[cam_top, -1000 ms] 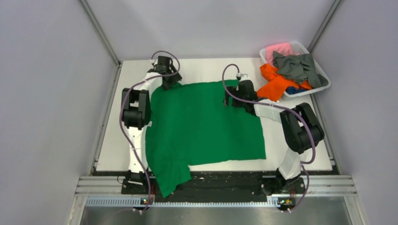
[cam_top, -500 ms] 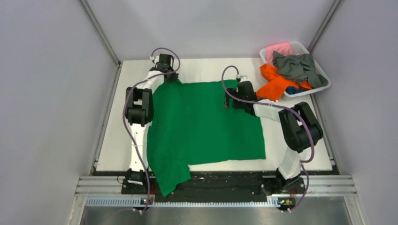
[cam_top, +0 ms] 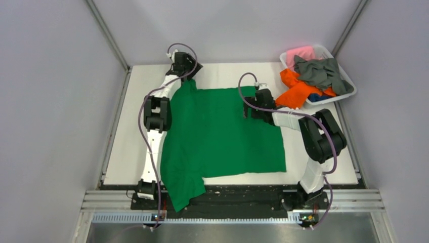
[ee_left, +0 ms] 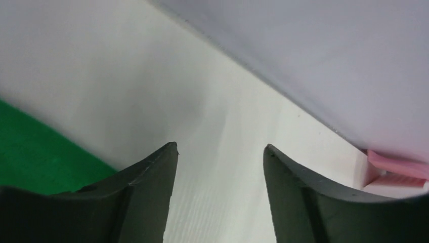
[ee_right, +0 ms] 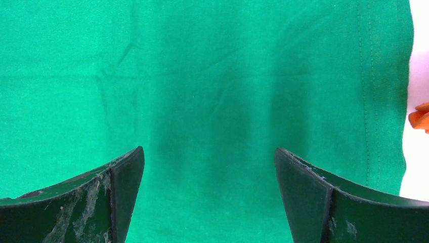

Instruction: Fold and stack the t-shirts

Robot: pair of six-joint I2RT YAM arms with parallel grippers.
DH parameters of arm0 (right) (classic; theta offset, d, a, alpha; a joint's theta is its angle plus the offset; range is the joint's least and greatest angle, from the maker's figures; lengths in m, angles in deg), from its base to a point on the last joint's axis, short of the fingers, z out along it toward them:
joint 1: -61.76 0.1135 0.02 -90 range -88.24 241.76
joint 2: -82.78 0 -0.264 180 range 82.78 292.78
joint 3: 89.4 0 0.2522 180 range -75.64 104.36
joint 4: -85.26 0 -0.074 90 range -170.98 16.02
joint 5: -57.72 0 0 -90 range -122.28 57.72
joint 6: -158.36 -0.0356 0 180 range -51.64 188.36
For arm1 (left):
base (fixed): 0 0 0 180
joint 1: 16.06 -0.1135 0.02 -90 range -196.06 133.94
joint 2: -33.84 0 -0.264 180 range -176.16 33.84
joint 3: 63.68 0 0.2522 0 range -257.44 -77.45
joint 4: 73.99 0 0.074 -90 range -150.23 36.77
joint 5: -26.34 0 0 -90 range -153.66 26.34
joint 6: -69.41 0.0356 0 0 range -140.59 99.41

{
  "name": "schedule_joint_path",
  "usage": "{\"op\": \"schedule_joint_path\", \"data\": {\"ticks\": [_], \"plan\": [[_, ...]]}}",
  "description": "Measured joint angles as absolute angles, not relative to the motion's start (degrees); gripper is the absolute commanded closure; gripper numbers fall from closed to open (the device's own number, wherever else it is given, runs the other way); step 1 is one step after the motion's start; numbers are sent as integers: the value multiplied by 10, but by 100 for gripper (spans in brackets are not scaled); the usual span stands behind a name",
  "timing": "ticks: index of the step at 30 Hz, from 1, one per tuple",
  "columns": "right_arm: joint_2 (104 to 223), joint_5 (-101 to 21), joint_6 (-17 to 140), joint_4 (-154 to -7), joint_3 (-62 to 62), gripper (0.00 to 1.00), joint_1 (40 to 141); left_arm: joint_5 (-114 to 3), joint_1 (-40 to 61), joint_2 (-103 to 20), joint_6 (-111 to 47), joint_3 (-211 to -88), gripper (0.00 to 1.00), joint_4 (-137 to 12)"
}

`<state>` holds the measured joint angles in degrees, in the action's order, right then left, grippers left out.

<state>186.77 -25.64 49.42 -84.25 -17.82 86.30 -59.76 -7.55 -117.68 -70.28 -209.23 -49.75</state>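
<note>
Top view: green t-shirt (cam_top: pixel 222 134) is laid flat on the bench (cam_top: pixel 324 169), a sleeve hung over the near edge
Left wrist: left hand (ee_left: pixel 220 149) is held released above the bench, beside the green t-shirt
Right wrist: right hand (ee_right: pixel 210 149) is held released over the green t-shirt

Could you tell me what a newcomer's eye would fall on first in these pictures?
The bright green cloth t-shirt spread flat over the white table, a sleeve hanging off its near edge. Next, the white plastic basket at the far right corner, heaped with crumpled orange, grey and pink tees.
</note>
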Motion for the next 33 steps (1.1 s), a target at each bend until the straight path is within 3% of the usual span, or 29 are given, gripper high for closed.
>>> {"op": "schedule_joint_path", "data": {"ticks": [1,2,9,17,21,26,33], "plan": [[1868,-254,496,-842,-178,2,863,-594,-75,-1183,-705,-2106,6,-500],[1868,-251,497,-841,-178,1,863,-590,-74,-1185,-704,-2117,2,-502],[1868,-213,499,-808,-146,1,863,-591,-72,-1112,-665,-2096,1,-473],[1838,-186,490,-741,-136,1,863,-659,-70,-722,-605,-1749,1,-395],[1801,-189,481,-725,-157,1,863,-692,-70,-583,-598,-1563,1,-382],[1805,-196,473,-709,-152,1,863,-721,-70,-632,-597,-1473,1,-321],[1875,-204,456,-700,-110,1,857,-756,-80,-779,-596,-1556,1,-246]]}}
